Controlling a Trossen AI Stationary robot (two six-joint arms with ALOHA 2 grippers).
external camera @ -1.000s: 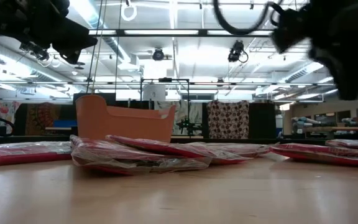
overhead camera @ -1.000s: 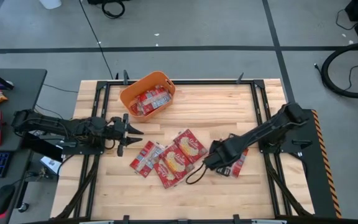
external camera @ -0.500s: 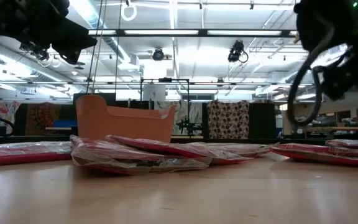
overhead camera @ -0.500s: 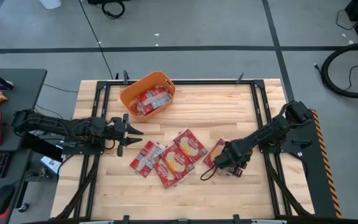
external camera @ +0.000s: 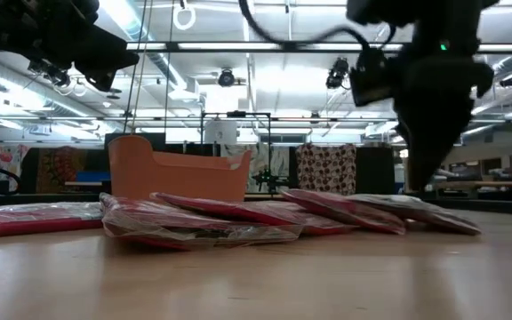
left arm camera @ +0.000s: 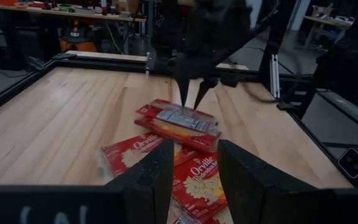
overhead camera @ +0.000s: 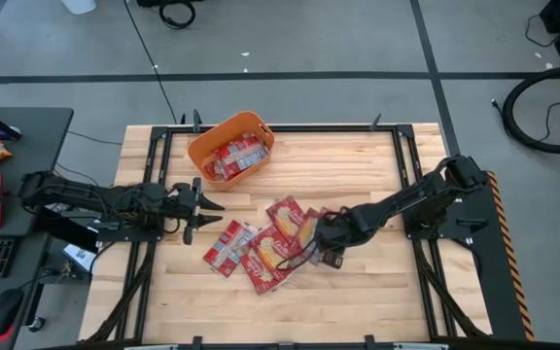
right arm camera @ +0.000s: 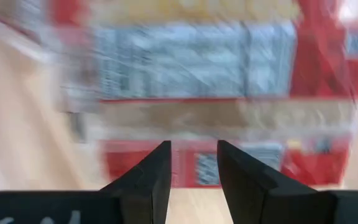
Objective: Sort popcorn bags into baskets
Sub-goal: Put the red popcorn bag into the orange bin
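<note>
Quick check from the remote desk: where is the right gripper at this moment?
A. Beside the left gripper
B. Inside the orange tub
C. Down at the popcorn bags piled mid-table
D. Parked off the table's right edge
C: the high view shows the right gripper down at the popcorn bags piled mid-table, far from the orange tub and the left gripper.

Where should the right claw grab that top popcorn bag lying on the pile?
Probably by its raised edge nearest the right claw. The top popcorn bag lies flat but propped on the other bags, so that lifted edge leaves room for a finger underneath, coming in low from that side.
</note>
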